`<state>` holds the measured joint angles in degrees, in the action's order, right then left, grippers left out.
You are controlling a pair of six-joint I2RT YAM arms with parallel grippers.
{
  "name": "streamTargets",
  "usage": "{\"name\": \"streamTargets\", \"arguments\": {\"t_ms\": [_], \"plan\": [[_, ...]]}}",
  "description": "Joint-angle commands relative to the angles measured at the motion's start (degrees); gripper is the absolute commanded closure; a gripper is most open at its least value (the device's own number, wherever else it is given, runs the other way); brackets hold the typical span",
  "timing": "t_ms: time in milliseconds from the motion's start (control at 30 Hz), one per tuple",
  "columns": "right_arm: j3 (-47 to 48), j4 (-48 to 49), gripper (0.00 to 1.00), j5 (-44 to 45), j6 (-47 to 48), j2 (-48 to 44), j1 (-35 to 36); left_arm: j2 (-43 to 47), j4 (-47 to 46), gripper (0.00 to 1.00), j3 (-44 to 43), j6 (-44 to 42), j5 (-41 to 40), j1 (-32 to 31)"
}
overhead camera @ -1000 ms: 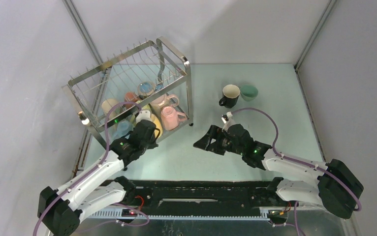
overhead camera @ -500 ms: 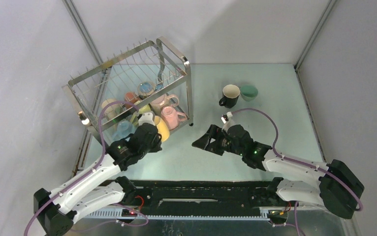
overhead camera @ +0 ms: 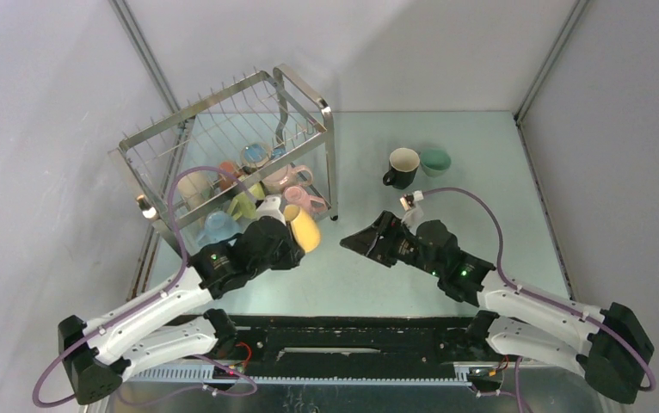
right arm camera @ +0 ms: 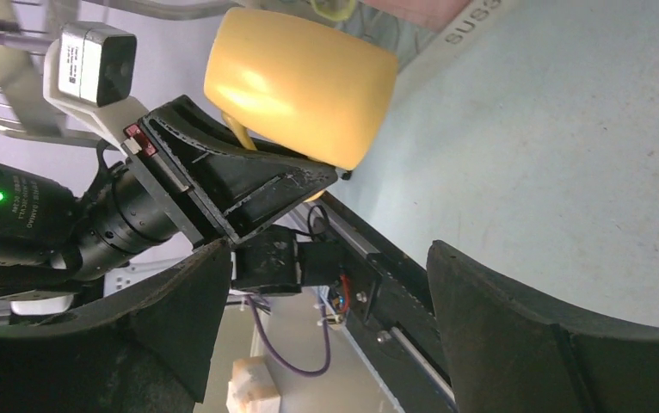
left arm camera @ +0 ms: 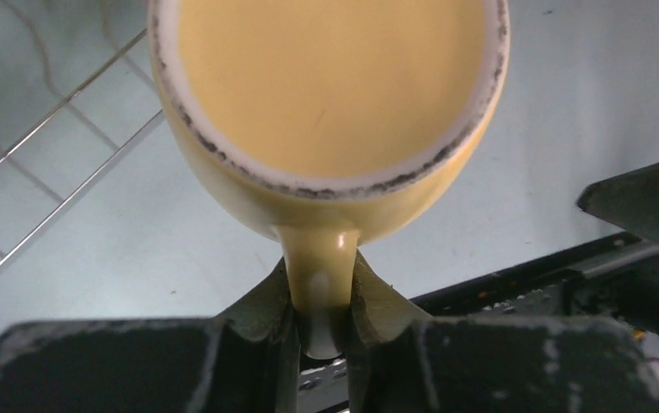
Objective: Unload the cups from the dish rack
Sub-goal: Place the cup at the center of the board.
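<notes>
**Yellow mug lifted clear of the rack, held by its handle**

In the overhead view, your left end effector (overhead camera: 285, 243) has pulled back from the dish rack (overhead camera: 329, 159) over the last second. It has carried the yellow mug (overhead camera: 303, 227) with it. A second ago that mug sat at the rack's front edge among the other cups. Now it hangs just outside the rack, left of centre in the frame, above the bench (overhead camera: 446, 224).

The left wrist view shows the grip plainly: the jaws are narrow and pinched on the mug's loop handle. The mug's base faces that camera.

Your right end effector (overhead camera: 356, 243) stands wide and holds nothing. It has edged slightly upward and points at the mug from near the centre of the frame. This looks like either a hand-over or a set-down on the bench.

One more cup is out. A black mug (overhead camera: 402, 166) and a green mug (overhead camera: 435, 161) already stand together on the bench, right of the rack. Several cups remain in the rack's lower tier, among them a pink mug (overhead camera: 296, 202).

As for writing, the right wrist view shows stamped letters (right arm camera: 472, 26) beginning "SUS" at the top edge, with the rest cut off. The label on the left arm's camera (right arm camera: 81, 60) is too small to read.
</notes>
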<state>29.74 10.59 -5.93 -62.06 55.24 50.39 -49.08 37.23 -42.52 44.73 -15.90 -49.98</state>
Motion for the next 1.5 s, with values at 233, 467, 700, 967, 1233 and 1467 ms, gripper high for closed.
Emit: {"name": "streamTargets", "arguments": {"t_ms": [233,467,700,967,1233,1467], "plan": [[0.48,0.66,0.10,2.91,-2.75,-7.07,0.41,-1.96,-16.98,1.00,-12.33,4.26,2.98,-3.20],[0.50,2.76,0.13,4.13,-3.35,-10.77,0.38,-3.55,-21.80,1.00,-14.33,7.29,8.07,-4.16],[0.50,4.51,0.17,7.05,-1.44,-16.24,-1.91,-4.03,-26.60,1.00,-14.31,10.35,12.63,-4.32],[0.50,10.90,0.20,-3.31,-3.22,-13.95,-9.47,-4.89,-30.31,1.00,-14.97,12.61,16.91,-4.70],[2.05,15.71,0.25,-6.80,-3.64,-12.60,-10.92,-6.69,-35.61,1.00,-13.88,15.04,20.84,-4.87],[2.07,18.83,0.32,-8.61,-5.53,-10.61,-9.96,-7.31,-43.45,1.00,-11.86,16.83,22.49,-4.88]]}}
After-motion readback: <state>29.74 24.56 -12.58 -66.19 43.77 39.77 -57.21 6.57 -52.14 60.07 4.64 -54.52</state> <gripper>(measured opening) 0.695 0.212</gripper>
